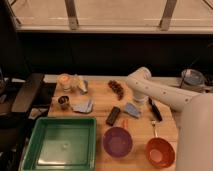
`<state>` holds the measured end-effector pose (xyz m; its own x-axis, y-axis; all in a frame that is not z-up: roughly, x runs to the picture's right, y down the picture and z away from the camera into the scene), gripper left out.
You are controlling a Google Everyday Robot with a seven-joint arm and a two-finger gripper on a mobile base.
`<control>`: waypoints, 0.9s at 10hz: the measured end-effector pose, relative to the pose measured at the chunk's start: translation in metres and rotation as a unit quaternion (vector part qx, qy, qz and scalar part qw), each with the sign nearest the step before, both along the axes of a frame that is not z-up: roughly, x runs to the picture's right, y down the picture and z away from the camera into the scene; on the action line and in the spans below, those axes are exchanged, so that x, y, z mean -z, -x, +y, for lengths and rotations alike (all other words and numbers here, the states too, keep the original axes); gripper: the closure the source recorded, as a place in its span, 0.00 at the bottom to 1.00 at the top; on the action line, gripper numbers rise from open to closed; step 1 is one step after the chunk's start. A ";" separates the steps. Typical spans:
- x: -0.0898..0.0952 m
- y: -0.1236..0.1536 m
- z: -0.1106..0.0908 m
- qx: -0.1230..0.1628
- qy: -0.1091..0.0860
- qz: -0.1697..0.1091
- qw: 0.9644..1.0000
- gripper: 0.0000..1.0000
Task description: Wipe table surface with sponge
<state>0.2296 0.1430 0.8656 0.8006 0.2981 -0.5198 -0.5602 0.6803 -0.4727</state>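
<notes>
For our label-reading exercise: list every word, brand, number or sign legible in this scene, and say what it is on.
None can be read: no legible text on the sponge, tray, bowls or table. The end effector is by the sponge, also unmarked.

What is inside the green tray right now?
The green tray shows only its bare green floor; nothing hides it. The sponge lies on the table surface, the gripper just above it.
</notes>
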 end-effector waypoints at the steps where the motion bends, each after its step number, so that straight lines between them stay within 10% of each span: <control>1: 0.007 -0.002 0.009 0.000 0.004 -0.004 1.000 1.00; 4: 0.023 -0.029 0.023 -0.010 0.007 0.005 1.000 1.00; 9: -0.007 -0.033 -0.021 -0.013 -0.006 0.022 1.000 1.00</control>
<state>0.2628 0.1225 0.8723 0.7693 0.3248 -0.5502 -0.5972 0.6715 -0.4386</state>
